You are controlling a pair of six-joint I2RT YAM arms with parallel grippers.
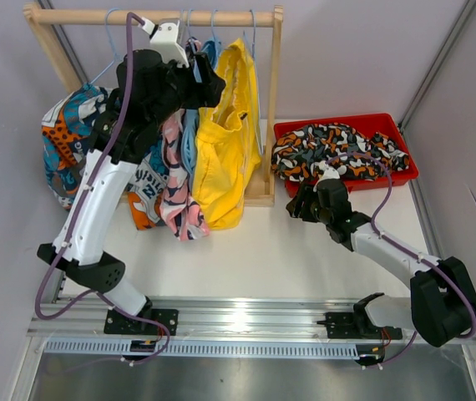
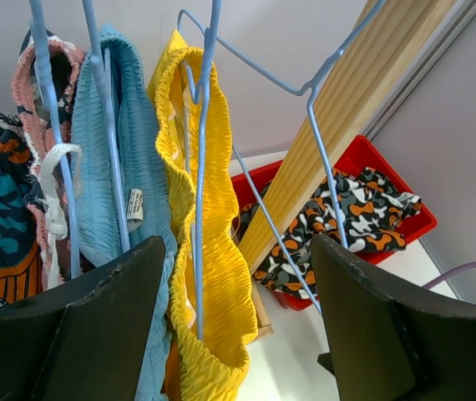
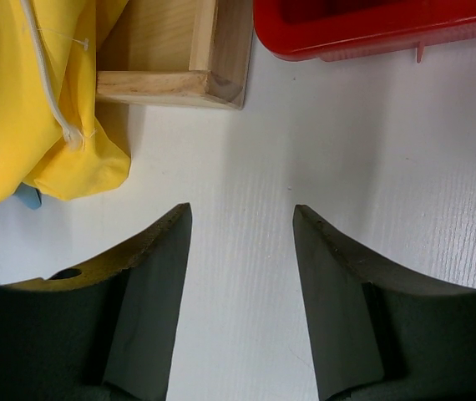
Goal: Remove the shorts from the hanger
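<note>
My white-and-black left arm (image 1: 96,209) reaches from the lower left of the overhead frame up to the upper middle, wrist bent rightward. My black two-finger left gripper (image 1: 207,83) has its jaws spread wide. My right arm (image 1: 388,246) lies low across the lower right, elbow folded near the edge. My right gripper (image 1: 299,205) points left, jaws parted, gripping nothing.

We see a white surface (image 1: 305,242) closed in by pale lilac-grey walls: a back wall (image 1: 355,50), a left wall (image 1: 0,251) and a right wall (image 1: 463,142). A light wooden rack (image 1: 276,100) stands on the surface near the back wall. Along the near edge runs a metal rail (image 1: 246,316), where we catch a bright glare. Elsewhere the light is soft and even.
</note>
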